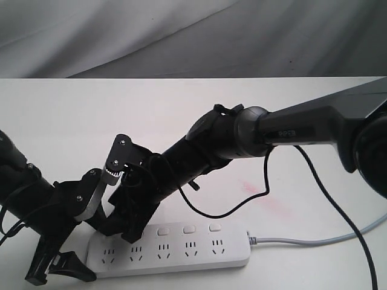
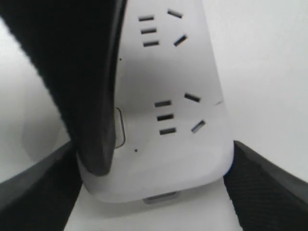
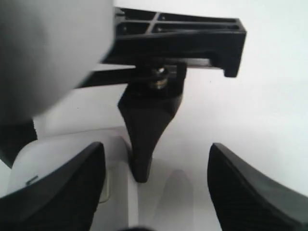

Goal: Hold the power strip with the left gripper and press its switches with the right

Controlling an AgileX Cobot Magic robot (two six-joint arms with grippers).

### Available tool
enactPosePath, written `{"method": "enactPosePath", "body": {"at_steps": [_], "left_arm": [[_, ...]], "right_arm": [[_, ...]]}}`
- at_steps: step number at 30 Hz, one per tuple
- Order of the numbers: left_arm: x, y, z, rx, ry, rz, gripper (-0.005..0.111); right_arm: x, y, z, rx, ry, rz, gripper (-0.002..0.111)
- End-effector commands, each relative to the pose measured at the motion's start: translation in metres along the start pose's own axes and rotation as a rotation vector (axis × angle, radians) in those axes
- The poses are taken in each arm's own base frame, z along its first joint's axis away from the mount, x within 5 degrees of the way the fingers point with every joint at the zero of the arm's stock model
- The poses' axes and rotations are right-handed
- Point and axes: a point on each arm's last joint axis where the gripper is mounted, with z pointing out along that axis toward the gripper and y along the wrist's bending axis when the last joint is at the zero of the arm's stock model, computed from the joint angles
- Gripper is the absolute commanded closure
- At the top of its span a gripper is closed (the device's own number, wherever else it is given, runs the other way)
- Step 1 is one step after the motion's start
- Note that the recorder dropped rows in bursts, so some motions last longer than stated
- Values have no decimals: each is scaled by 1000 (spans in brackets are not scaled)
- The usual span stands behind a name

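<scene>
The white power strip [image 1: 181,254] lies flat on the table near the front edge. My left gripper [image 1: 94,251] is shut across its left end; in the left wrist view the two fingers [image 2: 262,185] press the strip [image 2: 168,159] from both sides. My right gripper [image 1: 124,229] is open, fingers wide apart. One right finger [image 2: 91,139] rests on the strip's top over a switch [image 2: 120,127] near the held end. Three more switches [image 1: 188,229] show in a row to the right. In the right wrist view the right gripper [image 3: 154,192] straddles the strip's far edge and a left finger [image 3: 144,144].
The strip's grey cord [image 1: 314,240] runs off to the right over the white table [image 1: 306,86]. A black cable [image 1: 266,181] loops down from the right arm [image 1: 290,130] to the tabletop behind the strip. A faint pink stain [image 1: 254,190] marks the table.
</scene>
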Motion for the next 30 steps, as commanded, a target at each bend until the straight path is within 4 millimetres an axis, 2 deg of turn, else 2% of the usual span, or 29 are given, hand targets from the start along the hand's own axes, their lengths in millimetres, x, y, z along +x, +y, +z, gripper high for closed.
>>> {"method": "enactPosePath", "body": {"at_steps": [1, 7, 17, 22, 30], "left_arm": [[3, 0, 2, -7, 33, 20, 64], [3, 0, 2, -7, 33, 20, 64], [3, 0, 2, -7, 33, 20, 64], [3, 0, 2, -7, 33, 20, 64], [3, 0, 2, -5, 32, 20, 64]], "right_arm": [[3, -1, 3, 12, 25, -23, 51], [4, -1, 4, 10, 31, -19, 51], [14, 0, 3, -4, 141, -19, 51], [16, -4, 4, 39, 143, -14, 51], [19, 3, 20, 26, 150, 6, 51]]}}
